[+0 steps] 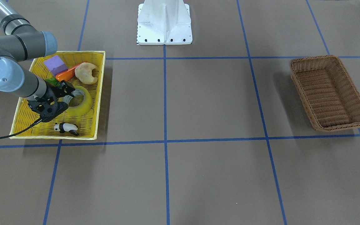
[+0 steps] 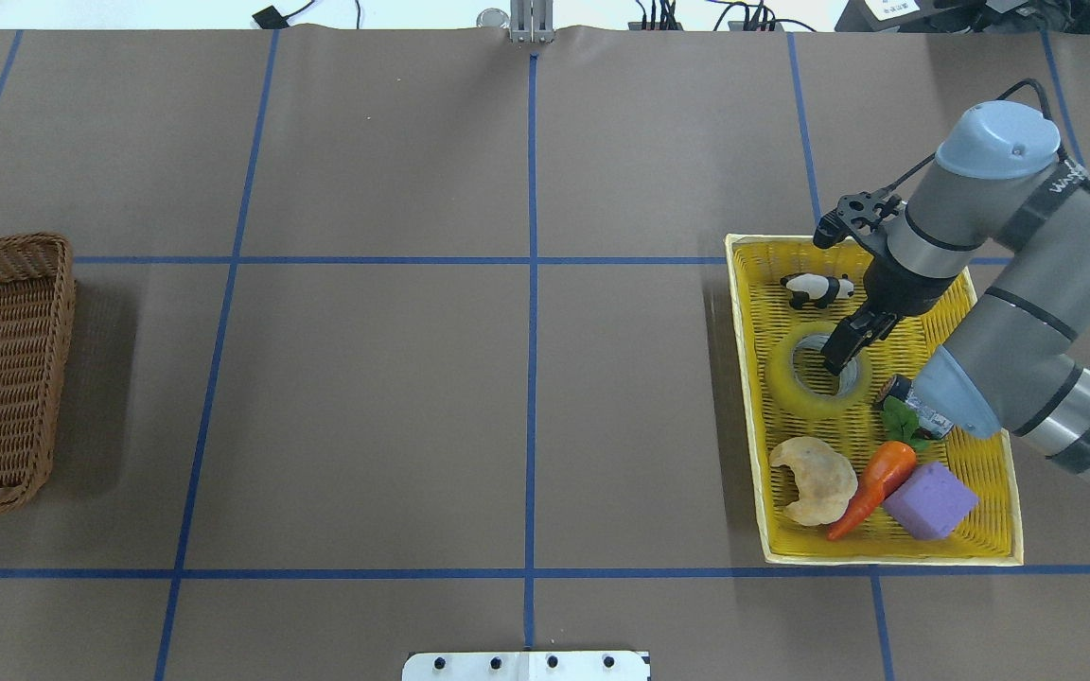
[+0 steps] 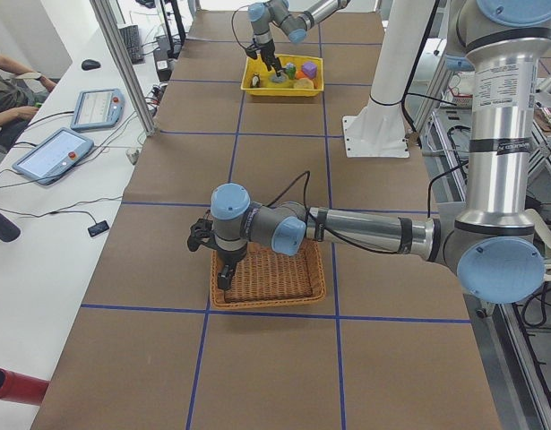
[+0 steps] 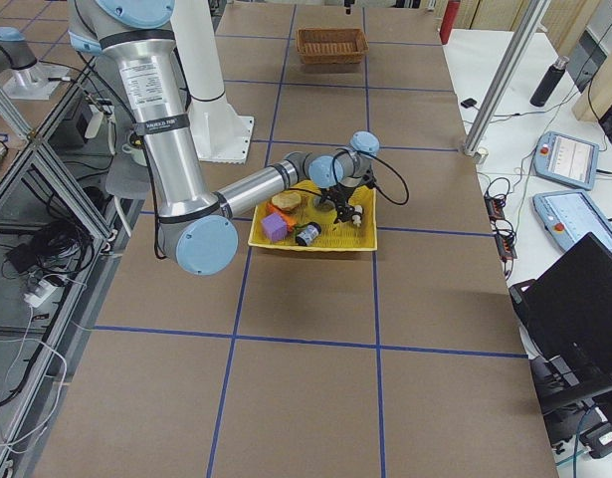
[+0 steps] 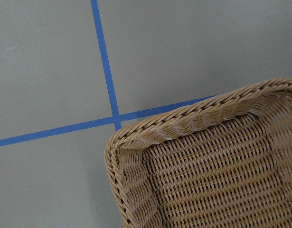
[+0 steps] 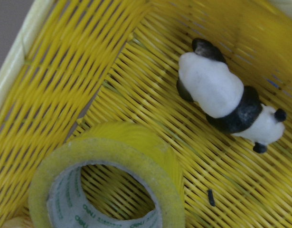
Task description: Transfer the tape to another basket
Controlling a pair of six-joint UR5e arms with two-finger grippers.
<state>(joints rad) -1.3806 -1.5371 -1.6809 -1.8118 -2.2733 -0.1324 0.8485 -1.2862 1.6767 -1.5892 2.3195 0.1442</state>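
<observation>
The yellow tape roll [image 2: 796, 392] lies flat in the yellow tray [image 2: 742, 397], and it also shows in the front view [image 1: 84, 106] and the right wrist view [image 6: 112, 152]. My right gripper [image 2: 838, 352] is low over the roll and looks open, with one finger in its hole. The brown wicker basket [image 2: 64, 312] stands empty at the table's far left. My left gripper [image 3: 223, 276] hangs over the basket's corner [image 5: 193, 118]; it is open.
The tray also holds a toy panda [image 2: 815, 288], a pastry [image 2: 815, 478], a carrot [image 2: 871, 487], a purple block [image 2: 928, 501] and a small silver-black cylinder [image 2: 914, 402] partly under my right arm. The white base plate [image 1: 164, 22] sits at the robot's side.
</observation>
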